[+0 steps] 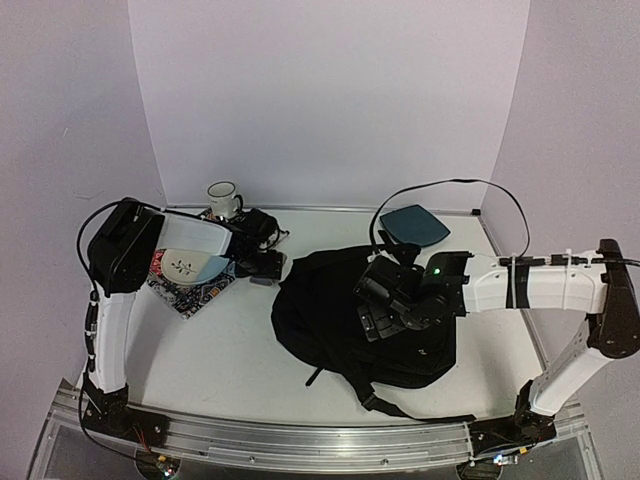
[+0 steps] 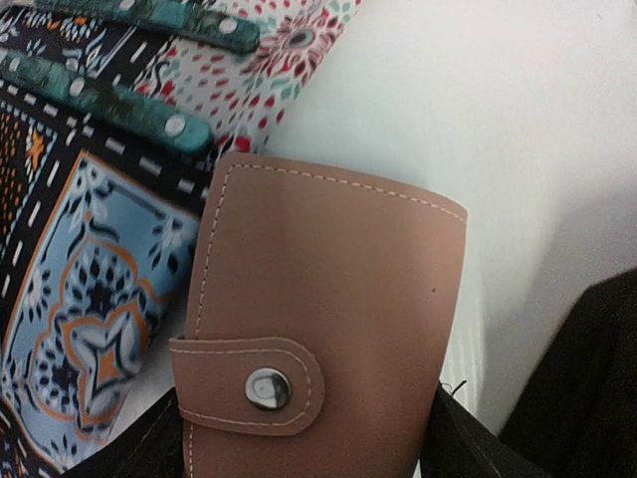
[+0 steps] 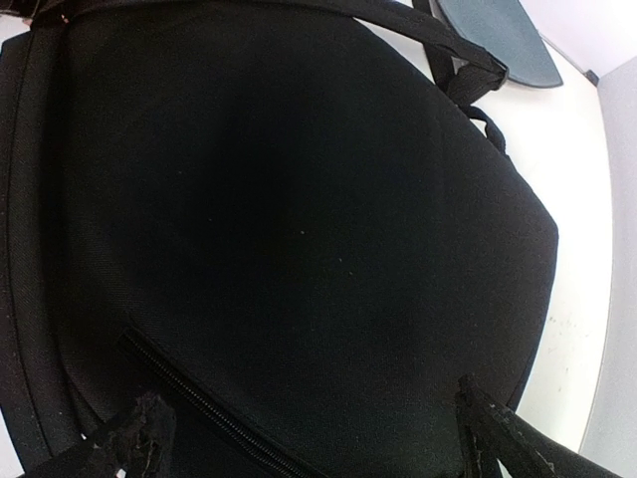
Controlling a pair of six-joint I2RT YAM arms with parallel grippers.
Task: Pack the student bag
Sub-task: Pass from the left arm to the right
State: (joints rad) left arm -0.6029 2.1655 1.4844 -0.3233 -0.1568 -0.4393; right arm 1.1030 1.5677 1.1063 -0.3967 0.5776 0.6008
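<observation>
1. Bag: black and floppy, lying flat at centre right of the top view on the table. Its straps trail toward the lower edge of the frame. It fills nearly the whole right wrist view, with a zip running diagonally at lower left and a strap across the top.
2. Right gripper: over the middle of the bag, jaws wide, nothing between them. Its fingertips sit low in the frame, close to the fabric. Whether they touch it cannot be told.
3. Left gripper: left of centre in the top view, just beside the bag's left edge. Its fingers stand one at each side of the wallet, right at its edges. They hold it.
4. Wallet: pinkish-brown with pale stitching, its tab closed with a metal snap. It fills the middle of the left wrist view, held up between the left gripper's fingers above the table.
5. Cloth: patterned in red, blue and black, at the left of the top view under the left arm.
6. Strips: two, teal and studded, on the cloth at upper left of the left wrist view.
7. Dish: pale, on the cloth, partly hidden by the left arm.
8. Mug: white, upright, at upper left by the back wall.
9. Pad: dark teal, flat and rounded, at upper right just beyond the bag's top.
</observation>
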